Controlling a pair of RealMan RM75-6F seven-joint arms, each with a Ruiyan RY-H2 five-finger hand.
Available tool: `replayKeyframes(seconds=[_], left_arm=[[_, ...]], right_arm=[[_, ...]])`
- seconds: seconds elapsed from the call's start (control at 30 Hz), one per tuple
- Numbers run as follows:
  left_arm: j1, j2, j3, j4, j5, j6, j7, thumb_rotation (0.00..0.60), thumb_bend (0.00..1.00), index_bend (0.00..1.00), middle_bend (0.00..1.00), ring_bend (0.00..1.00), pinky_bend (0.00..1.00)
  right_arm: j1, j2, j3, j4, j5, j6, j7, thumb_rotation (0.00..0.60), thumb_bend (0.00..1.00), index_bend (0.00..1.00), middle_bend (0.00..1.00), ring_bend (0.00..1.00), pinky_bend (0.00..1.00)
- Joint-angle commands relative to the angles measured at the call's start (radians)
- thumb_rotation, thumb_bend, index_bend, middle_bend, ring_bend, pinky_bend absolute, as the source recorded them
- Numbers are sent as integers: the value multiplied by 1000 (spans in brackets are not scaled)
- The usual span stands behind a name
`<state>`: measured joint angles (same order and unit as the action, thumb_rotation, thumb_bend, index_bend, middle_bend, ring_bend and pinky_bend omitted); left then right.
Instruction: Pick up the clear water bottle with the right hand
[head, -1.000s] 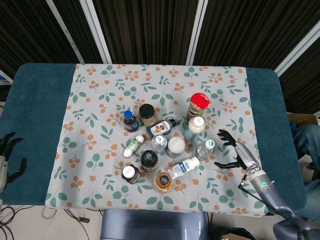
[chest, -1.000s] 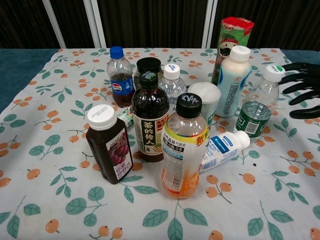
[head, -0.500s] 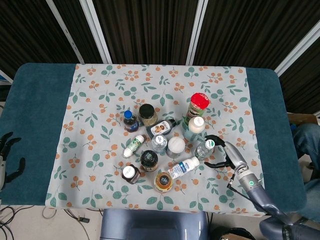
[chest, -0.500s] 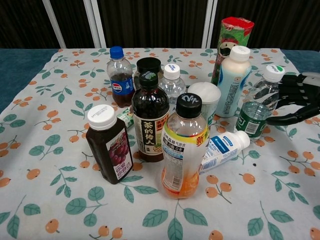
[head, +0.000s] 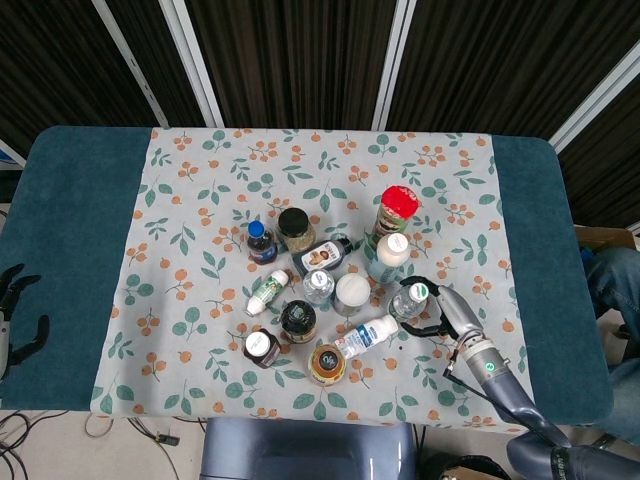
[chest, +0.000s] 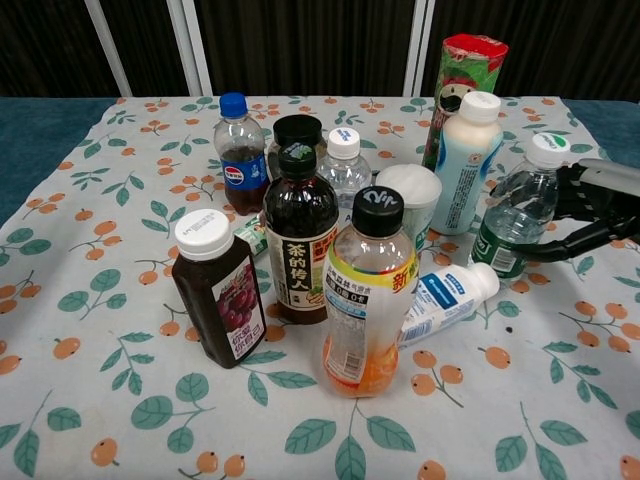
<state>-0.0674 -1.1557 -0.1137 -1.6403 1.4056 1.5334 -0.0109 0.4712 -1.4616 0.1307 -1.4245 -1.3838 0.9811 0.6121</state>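
The clear water bottle (chest: 512, 215), with a white cap and a green label, stands at the right edge of the bottle cluster; from above the bottle (head: 408, 299) sits just right of centre. My right hand (chest: 588, 211) reaches in from the right and grips it, fingers behind its upper body and the thumb low across the front. In the head view the right hand (head: 438, 309) curls around the bottle's right side. My left hand (head: 14, 318) hangs open over the table's left end, holding nothing.
Close on the bottle's left stand a tall white bottle (chest: 466, 163), a red-capped green can (chest: 462, 85) and a white-lidded cup (chest: 408, 199). A small white bottle (chest: 446, 297) lies in front. Several more bottles crowd the flowered cloth (chest: 120, 330).
My right hand moved left from beside the bottle and wrapped its fingers and thumb around it. The bottle still stands. The left hand stayed put.
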Motion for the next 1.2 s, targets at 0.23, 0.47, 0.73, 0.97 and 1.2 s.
replayKeyframes(seconds=[0.23, 0.47, 0.73, 0.97, 1.2], left_arm=[[1, 1, -1, -2, -2, 0, 0, 600, 423, 208, 89, 117, 59], [1, 1, 0, -3, -1, -1, 3, 600, 423, 209, 89, 117, 59], [3, 0, 0, -4, -1, 2, 2, 600, 423, 209, 88, 117, 59], [4, -2, -1, -5, 2, 7, 7, 600, 422, 209, 88, 117, 59], [3, -7, -1, -4, 5, 8, 15, 600, 423, 209, 88, 116, 59]], right_arm=[[-14, -2, 13, -12, 30, 20, -7, 600, 437, 381, 403, 422, 311], [-22, 42, 8, -46, -2, 34, 38, 600, 441, 389, 413, 429, 311], [-43, 145, 18, -117, -48, 92, 96, 600, 438, 389, 408, 428, 311], [-85, 332, 46, -217, -85, 172, 237, 600, 412, 389, 403, 428, 310], [-155, 450, 112, -221, -54, 309, 450, 600, 405, 389, 398, 428, 311]])
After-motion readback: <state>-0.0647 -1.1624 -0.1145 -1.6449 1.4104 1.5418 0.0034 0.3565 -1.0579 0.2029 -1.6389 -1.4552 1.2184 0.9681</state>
